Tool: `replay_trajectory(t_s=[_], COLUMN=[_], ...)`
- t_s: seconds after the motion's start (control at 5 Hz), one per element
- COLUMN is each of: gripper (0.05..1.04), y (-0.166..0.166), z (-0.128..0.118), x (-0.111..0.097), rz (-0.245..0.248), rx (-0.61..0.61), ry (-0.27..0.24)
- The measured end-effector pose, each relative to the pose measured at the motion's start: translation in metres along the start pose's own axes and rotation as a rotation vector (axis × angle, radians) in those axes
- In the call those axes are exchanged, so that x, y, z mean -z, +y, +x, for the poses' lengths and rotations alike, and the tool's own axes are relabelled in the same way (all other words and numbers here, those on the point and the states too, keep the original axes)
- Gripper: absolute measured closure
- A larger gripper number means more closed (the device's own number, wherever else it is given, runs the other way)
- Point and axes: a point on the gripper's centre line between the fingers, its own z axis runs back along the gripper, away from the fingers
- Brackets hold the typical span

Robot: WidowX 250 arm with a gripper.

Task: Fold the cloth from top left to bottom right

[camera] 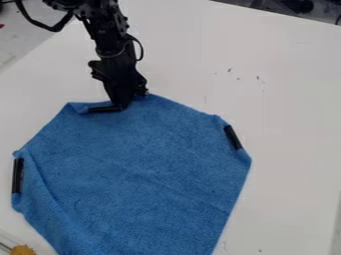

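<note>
Camera view gives me the blue cloth (143, 164) spread over the white table (286, 129), its lower end cut off by the bottom edge, so I can't make out the shape of that end. My gripper (124, 99) hangs down from the upper left onto the cloth's top edge, its tip right at the inner end of a black strip (101, 109) there. It covers part of that edge, and the dark parts run together against the strip; I can't tell whether it stands apart, together or clamped on anything.

I count one cloth and three black strips: the one at the gripper, a second (17, 175) upright along the cloth's left edge, and a third (232, 137) tilted along its upper right edge. Near the left one, a crease runs down the cloth toward the bottom.

One black arm (108, 35) comes in from the top, its upper part cut off, with a black cable (40, 24) bowed out beside it. In the lower left corner I get one yellow-orange piece (23, 250), cut off by the frame, and part of one thin rod (5, 246) just beside it. Dark shapes past the table's far edge, upper right, are too partial to name.
</note>
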Motion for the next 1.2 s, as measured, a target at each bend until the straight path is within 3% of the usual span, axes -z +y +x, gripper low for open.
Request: replay_trajectory(t_s=[0.2, 0.4, 0.6, 0.8, 1.0, 1.2], gripper=[1.016, 1.031, 1.031, 1.031, 1.031, 1.031], y=[0.001, 0.003, 0.005, 0.0, -0.017, -0.036], z=[0.0, -0.002, 0.005, 0.014, -0.004, -0.038], x=[0.0, -0.001, -0.019, -0.058, -0.085, -0.095], rz=[0.0, 0.01, 0.07, 0.154, 0.196, 0.179], rx=[0.002, 0.003, 0.029, 0.046, 0.004, -0.096], ry=[0.002, 0.022, 0.018, -0.036, -0.051, -0.025])
